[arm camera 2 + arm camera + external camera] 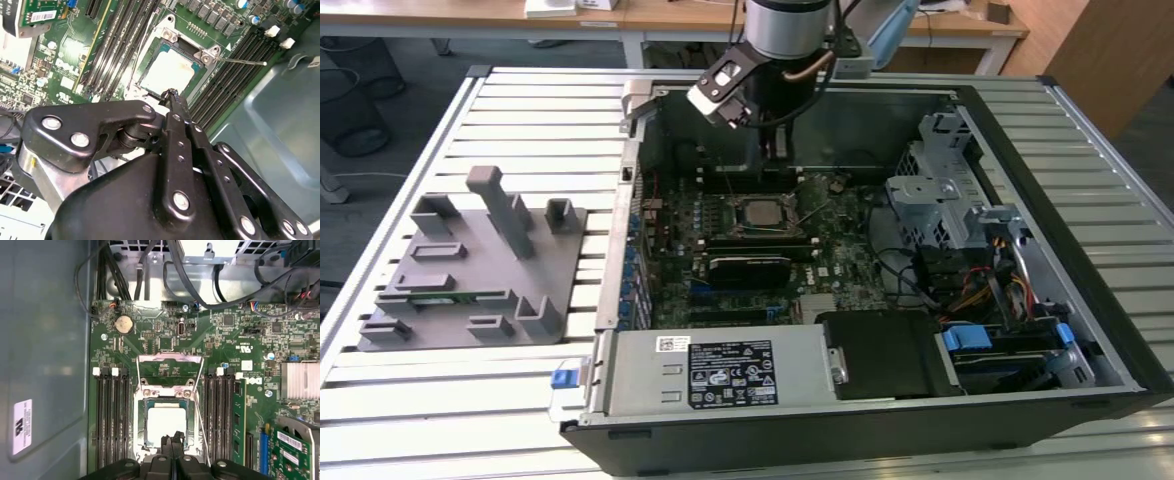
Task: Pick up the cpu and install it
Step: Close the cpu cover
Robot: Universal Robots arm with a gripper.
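Slatted metal table (454, 420). On the exterior view's left, a grey plastic fixture (467, 270), well apart from the open PC case (854, 430). Mid-motherboard (720, 240), the cpu (165, 422) sits flat in its socket, silver top up, socket frame (170, 365) swung open. Gripper (172, 440) hangs just above the cpu, fingers pinched together, nothing held. Drive cage (947, 190) on the exterior view's right.

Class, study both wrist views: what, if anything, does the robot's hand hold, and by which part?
Nothing. The hand is shut with nothing in it; the cpu lies in the socket, ungripped.
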